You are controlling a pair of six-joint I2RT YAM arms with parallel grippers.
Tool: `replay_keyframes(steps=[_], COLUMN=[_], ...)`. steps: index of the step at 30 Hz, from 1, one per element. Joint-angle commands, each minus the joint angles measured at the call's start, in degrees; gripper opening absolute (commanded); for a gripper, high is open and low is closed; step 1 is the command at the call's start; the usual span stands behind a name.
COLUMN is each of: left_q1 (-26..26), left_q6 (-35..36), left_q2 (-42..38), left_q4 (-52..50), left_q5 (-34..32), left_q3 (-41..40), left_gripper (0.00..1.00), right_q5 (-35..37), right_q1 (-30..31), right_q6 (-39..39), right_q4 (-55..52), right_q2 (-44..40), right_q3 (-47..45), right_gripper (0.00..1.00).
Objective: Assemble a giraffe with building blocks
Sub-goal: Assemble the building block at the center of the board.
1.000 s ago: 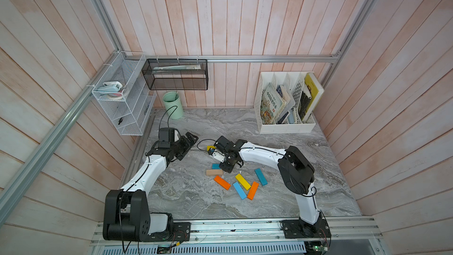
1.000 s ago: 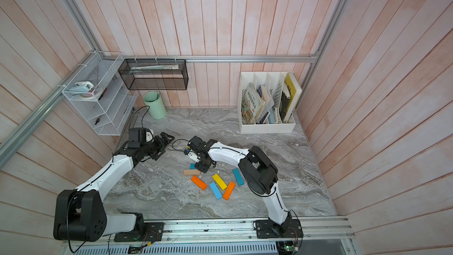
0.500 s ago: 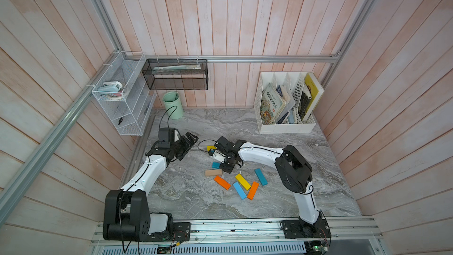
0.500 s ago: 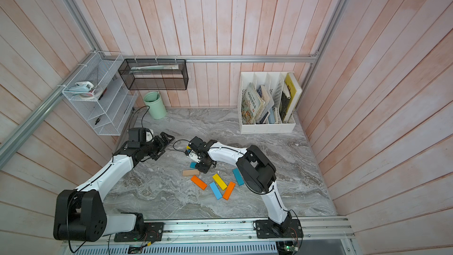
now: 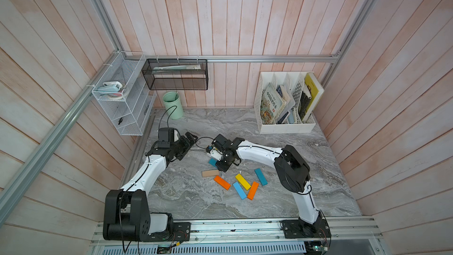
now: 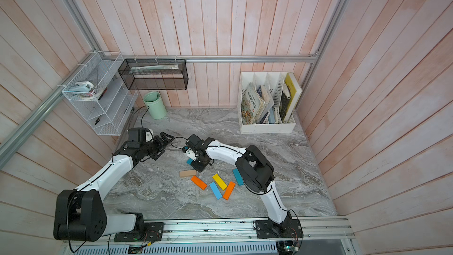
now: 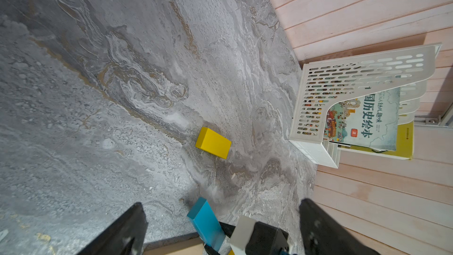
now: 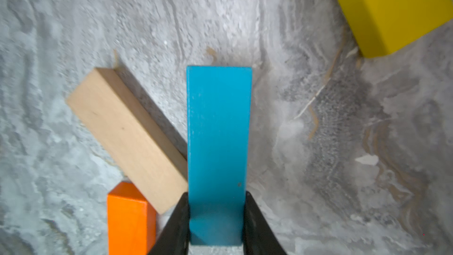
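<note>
Building blocks (image 5: 243,181) are scattered flat on the table (image 5: 196,204). Teal block (image 8: 218,153) is pinched at one end between the right gripper (image 8: 215,197) jaws, with tan block (image 8: 127,138) just beside it. Whether it is lifted cannot be judged. In both top views it is mostly hidden under that gripper. Left gripper (image 7: 220,203) is spread wide and empty, above the table. Right arm is reached across, pointed down.

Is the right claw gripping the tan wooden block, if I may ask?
No, the right claw clasps both sides of the teal block; the tan wooden block lies beside it.
</note>
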Motion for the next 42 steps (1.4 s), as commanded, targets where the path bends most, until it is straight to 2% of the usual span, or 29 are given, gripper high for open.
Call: replay_keyframes(steps=[1,11,17,23,27,37,42], left_q1=[0.35,0.61,0.78,1.90,2.76,3.51,3.75], left_q6=[0.20,-0.33,-1.30,-3.82,-5.39,-6.91,-7.01], left_q2=[-0.77,-1.51,-1.86,-1.44,-2.34,-1.77,-1.95], left_q4=[0.92,1.62,1.20,-1.65,-0.39,0.97,1.18], left_q5=[1.15,1.66,1.07,-1.90,-3.19,-2.47,-2.24], left_q3=[-0.29,-1.52,-1.06,0.88,0.45,0.84,0.88], left_gripper=[1.00,1.00,1.00,1.00,1.00,1.00,1.00], right_q5=[-2.55,0.94,2.35,6.19,6.88,12.02,11.56], right_q1=[1.14,0.91,1.00,0.95,0.95,0.54,0.54], right_q6=[5.18,17.38,25.24,32.72,35.58,41.01,42.83], right_q4=[-3.58,-6.04,-4.15,0.21,1.65,-4.76,-5.05], right_q2=[2.76,7.42,6.34,3.37,2.58,6.48,7.07], right_q3=[4.84,13.87,13.34,8.86,7.94,13.74,13.64], right_gripper=[0.30,0.27,0.21,0.16,0.16,0.17,0.18])
